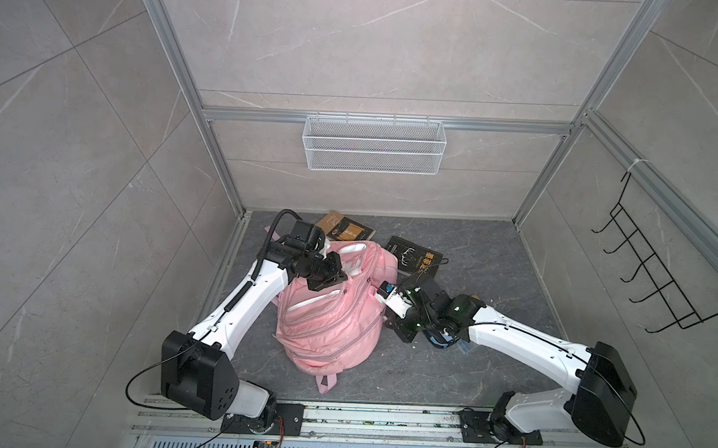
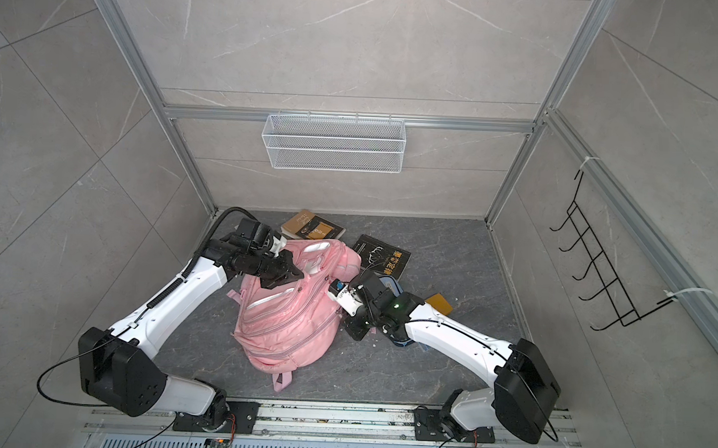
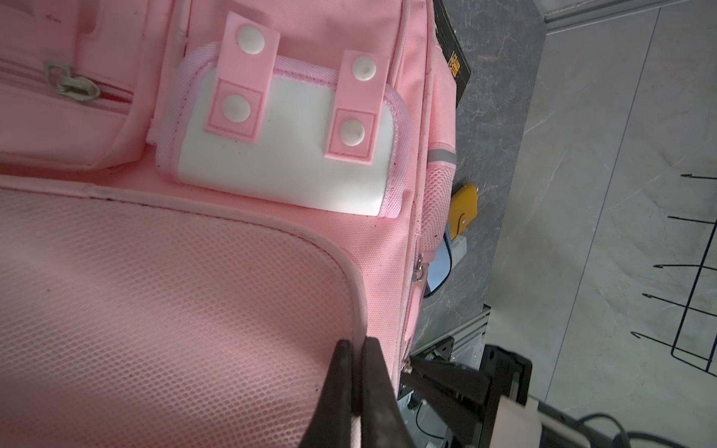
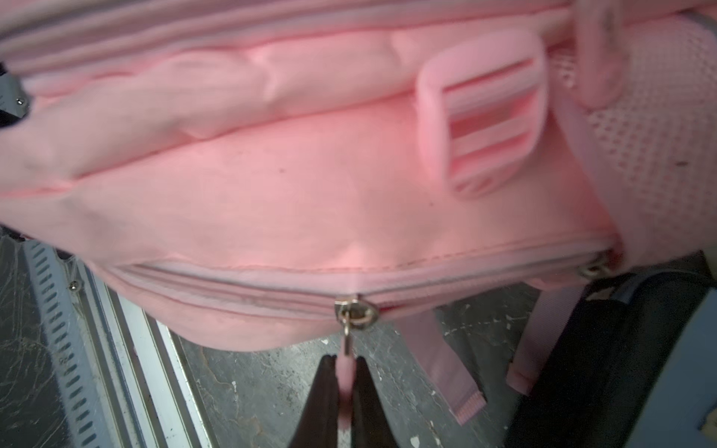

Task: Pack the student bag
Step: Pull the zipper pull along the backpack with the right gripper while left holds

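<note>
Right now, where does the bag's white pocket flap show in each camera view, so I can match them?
In a top view: white flap at the student bag's far end.
In a top view: same place.
Left wrist: upper middle, large, two pink snap tabs across it.
Right wrist: not in it.
Shared landmark: black book beside the bag; right wrist misses it.

A: Walls?
B: Grey stone-look tiles (image 1: 377, 47), pale veins, were held in aluminium framing (image 1: 270, 116).
A: Floor?
B: Dark grey slab (image 1: 493, 260), veined. White mesh basket (image 1: 373, 150) hung on the back rail; black wire hook rack (image 1: 659, 267) was tied to the wall on the right of both top views. Light was even
</note>
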Motion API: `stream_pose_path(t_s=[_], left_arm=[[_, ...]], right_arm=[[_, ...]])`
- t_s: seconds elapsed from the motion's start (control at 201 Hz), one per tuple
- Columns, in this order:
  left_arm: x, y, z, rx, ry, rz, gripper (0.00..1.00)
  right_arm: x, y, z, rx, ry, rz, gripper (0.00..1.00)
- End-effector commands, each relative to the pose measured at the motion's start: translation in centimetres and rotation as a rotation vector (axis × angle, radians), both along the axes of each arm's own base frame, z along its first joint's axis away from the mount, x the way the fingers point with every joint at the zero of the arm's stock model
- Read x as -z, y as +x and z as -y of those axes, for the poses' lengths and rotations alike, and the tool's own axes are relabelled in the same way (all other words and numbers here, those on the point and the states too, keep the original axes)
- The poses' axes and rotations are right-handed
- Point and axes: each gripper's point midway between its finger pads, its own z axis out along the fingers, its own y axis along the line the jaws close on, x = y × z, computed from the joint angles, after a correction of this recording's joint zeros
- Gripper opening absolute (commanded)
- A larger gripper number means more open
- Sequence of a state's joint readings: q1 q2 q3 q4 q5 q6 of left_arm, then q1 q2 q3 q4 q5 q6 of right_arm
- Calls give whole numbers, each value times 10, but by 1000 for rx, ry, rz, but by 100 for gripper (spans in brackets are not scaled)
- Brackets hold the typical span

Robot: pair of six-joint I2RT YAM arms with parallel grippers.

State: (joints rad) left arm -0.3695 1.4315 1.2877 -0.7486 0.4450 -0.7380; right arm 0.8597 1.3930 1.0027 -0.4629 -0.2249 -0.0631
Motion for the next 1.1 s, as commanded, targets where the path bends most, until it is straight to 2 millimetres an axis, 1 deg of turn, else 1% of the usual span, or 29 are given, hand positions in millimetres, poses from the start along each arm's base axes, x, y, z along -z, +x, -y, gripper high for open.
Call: stream_pose_path(t_s=[0.0,0.125,0.249,0.304,0.359,0.478,0.523,0.533,0.548,0.553,0.563,0.573,0.578,0.608,0.628,0.687,0.722,0.792,0.867,0.936,1.036,1.091], left_arm=[[-18,28,3,-124,-69,61,0],[-27,36,5,-184,-103,62,0],[-34,36,5,-237,-115,65,0],[-33,35,5,-253,-121,66,0],[-31,34,5,-258,-121,68,0],[-15,23,-1,-233,-71,48,0],[-12,17,-3,-211,-51,42,0],[-12,15,-3,-205,-47,41,3],[-12,13,-3,-190,-41,42,9],[-12,12,-3,-185,-40,43,13],[-13,10,-3,-175,-38,49,22],[-14,9,-2,-163,-37,55,28],[-13,8,-2,-159,-34,56,28],[-14,4,-3,-129,-18,70,44],[-15,0,-4,-107,-5,78,52],[-18,-11,-5,-31,30,113,71],[-18,-18,-7,14,54,130,77],[-17,-33,-7,124,102,167,82],[-12,-50,-4,258,170,214,82],[-1,-66,-1,387,268,252,82],[19,-80,2,523,392,285,82],[26,-81,3,560,433,298,82]], right_arm=[[-13,-16,-20,-37,33,-4,0],[-10,-40,-35,-72,22,-11,0],[-5,-59,-44,-83,12,-18,0],[-5,-58,-42,-54,23,-17,0],[-10,-56,-40,-13,55,-11,0],[-18,-40,-22,92,119,-32,0],[-19,-36,-14,118,133,-39,0],[-19,-35,-13,123,135,-39,0],[-20,-34,-10,129,137,-38,0],[-20,-34,-10,131,137,-37,0],[-20,-33,-8,136,138,-36,0],[-20,-33,-7,138,138,-36,0],[-20,-33,-7,138,138,-36,0],[-21,-31,-2,147,140,-31,0],[-22,-30,0,152,142,-29,0],[-24,-27,6,164,148,-31,0],[-25,-25,9,169,154,-39,0],[-25,-21,13,179,158,-56,0],[-26,-16,18,191,158,-67,0],[-26,-12,22,200,149,-71,0],[-26,-7,29,209,119,-69,0],[-25,-5,32,214,105,-69,0]])
